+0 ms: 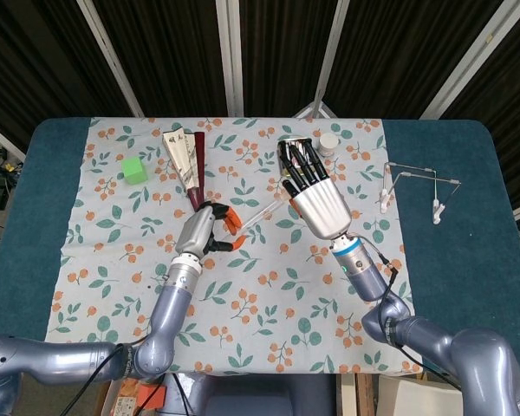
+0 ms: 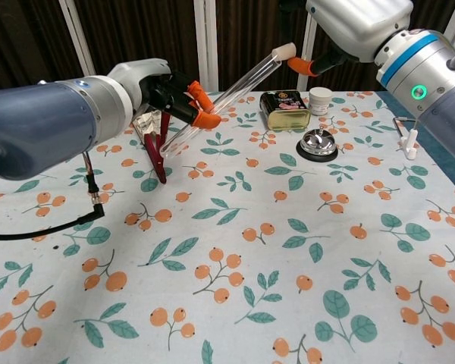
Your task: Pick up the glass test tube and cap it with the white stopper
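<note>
Glass test tube (image 2: 226,95) thin, slick, brittle; my left hand (image 2: 174,98) pinches low end gently. Right hand (image 2: 341,30) pinching white stopper (image 2: 283,51) onto mouth, 1 o'clock.

The bench (image 1: 468,225) has a dark teal top with rounded corners. A white cloth (image 1: 269,303) printed with orange berries and green leaves covers its middle part, and the teal shows on both sides of it. Behind the bench hangs a dark curtain (image 1: 165,52) in vertical folds. Pale metal bars (image 1: 230,52) stand in front of it, some upright and some slanted. The light is even.
</note>
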